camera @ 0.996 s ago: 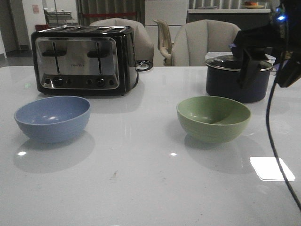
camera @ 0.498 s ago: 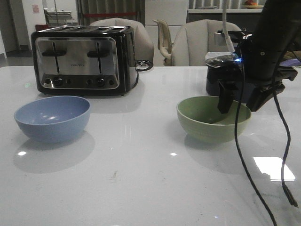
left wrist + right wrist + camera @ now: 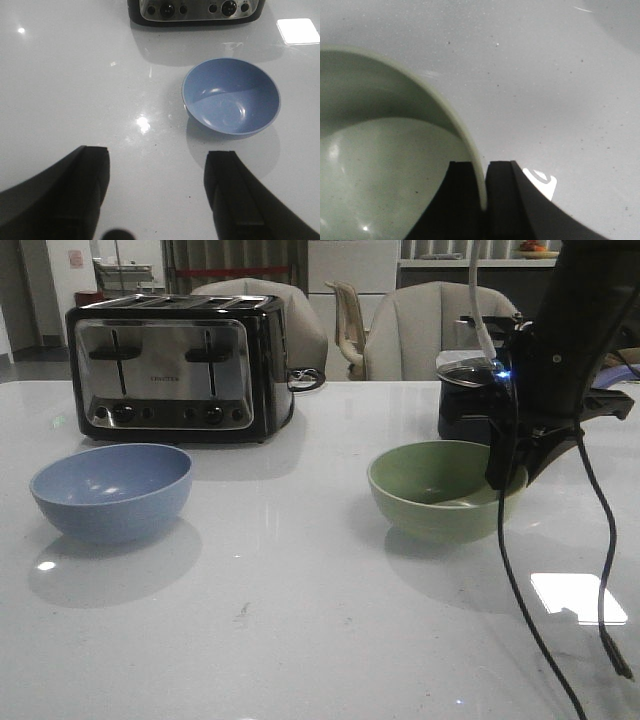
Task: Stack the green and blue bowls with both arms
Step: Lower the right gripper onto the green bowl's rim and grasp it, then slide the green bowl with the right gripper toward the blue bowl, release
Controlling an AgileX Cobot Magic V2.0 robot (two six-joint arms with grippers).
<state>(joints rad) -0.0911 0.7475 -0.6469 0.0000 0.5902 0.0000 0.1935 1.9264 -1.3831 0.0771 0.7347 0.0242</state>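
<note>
The green bowl (image 3: 435, 490) sits right of centre on the white table (image 3: 300, 620). My right gripper (image 3: 508, 468) comes down on its right edge. In the right wrist view the right gripper (image 3: 484, 167) is shut on the green bowl's (image 3: 380, 165) rim, one finger inside the wall and one outside. The blue bowl (image 3: 110, 490) rests at the left, upright and empty. The left arm is out of the front view. In its wrist view my left gripper (image 3: 157, 155) hangs open above bare table, short of the blue bowl (image 3: 231, 96) and not touching it.
A chrome and black toaster (image 3: 180, 365) stands behind the blue bowl. A dark navy lidded saucepan (image 3: 462, 410) stands right behind the green bowl and the right arm. A black cable (image 3: 512, 590) dangles from the right arm to the table front. Chairs line the far edge.
The right arm dropped from the upper right onto the green bowl and its fingers closed on the rim. The bowl shifted slightly left. The blue bowl stayed put.
</note>
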